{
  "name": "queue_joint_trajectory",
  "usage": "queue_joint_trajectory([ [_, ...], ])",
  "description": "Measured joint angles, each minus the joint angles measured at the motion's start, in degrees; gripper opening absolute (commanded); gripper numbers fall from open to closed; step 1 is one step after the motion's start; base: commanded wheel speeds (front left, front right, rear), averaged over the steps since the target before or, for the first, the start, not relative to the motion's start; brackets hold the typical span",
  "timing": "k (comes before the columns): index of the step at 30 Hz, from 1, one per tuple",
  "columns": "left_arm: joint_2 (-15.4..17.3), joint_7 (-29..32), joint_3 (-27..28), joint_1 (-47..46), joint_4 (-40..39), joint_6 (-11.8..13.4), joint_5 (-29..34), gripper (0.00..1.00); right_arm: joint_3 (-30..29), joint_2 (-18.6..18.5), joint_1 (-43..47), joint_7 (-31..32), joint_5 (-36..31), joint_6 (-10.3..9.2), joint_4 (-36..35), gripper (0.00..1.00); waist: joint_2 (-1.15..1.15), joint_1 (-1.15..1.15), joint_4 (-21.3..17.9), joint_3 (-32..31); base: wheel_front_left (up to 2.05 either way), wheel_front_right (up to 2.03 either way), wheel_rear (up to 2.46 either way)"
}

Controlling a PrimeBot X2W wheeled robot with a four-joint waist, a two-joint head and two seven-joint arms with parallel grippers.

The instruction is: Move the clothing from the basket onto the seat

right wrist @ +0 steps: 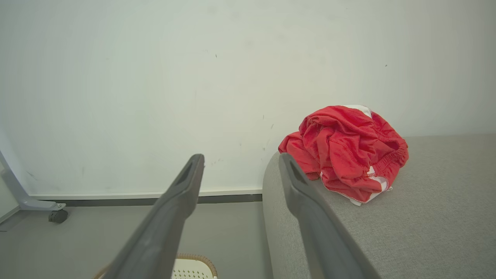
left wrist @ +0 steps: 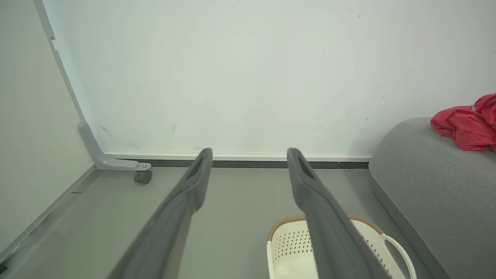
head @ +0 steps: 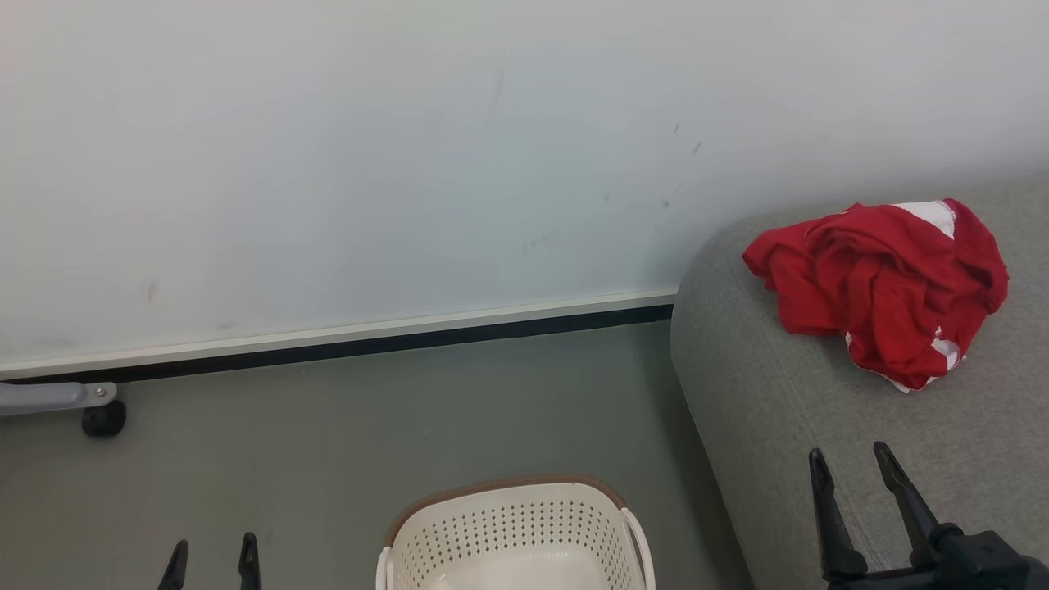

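The clothing (head: 881,287) is a crumpled heap of bright red fabric with white trim, lying on the grey seat (head: 778,410) at the right; the same clothing (right wrist: 345,151) shows in the right wrist view. The cream basket (head: 516,533) with a brown rim stands on the floor at the bottom centre, and the visible part of its inside holds nothing. My right gripper (head: 852,463) is open over the seat's front, short of the heap. Low at the left, over the floor, my left gripper (head: 213,553) is open beside the basket (left wrist: 286,248).
A pale wall (head: 410,164) with a dark skirting strip runs behind the grey floor (head: 328,426). A grey metal foot with a black castor (head: 102,418) stands at the far left. The seat's rounded edge (left wrist: 387,182) is just right of the basket.
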Motion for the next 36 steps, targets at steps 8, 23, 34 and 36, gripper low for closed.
queue_joint_trajectory([
  [8,0.0,0.0,-0.1,0.5,-0.3,0.0,1.0,1.0,-1.6,0.4,0.7,0.0,-0.4,0.0,-0.5,1.0,0.0,0.0,0.5,0.2,0.0,0.0,0.0],
  [23,-2.0,1.2,-0.4,1.3,3.0,-0.6,-0.6,0.0,-2.5,2.6,2.6,1.4,1.7,0.59,3.0,0.0,0.0,0.01,1.3,0.4,0.0,0.0,0.0],
  [34,-3.0,3.6,1.1,0.2,3.8,-2.1,-7.9,0.0,-4.7,3.7,1.6,3.6,9.9,1.98,4.2,0.0,0.0,0.01,1.5,0.9,0.0,0.0,0.0],
  [36,-3.3,3.9,1.4,-0.2,4.0,-2.2,-8.9,0.0,-5.1,3.9,1.5,4.0,11.4,2.22,4.4,0.0,0.0,0.01,1.6,1.0,0.0,0.0,0.0],
])
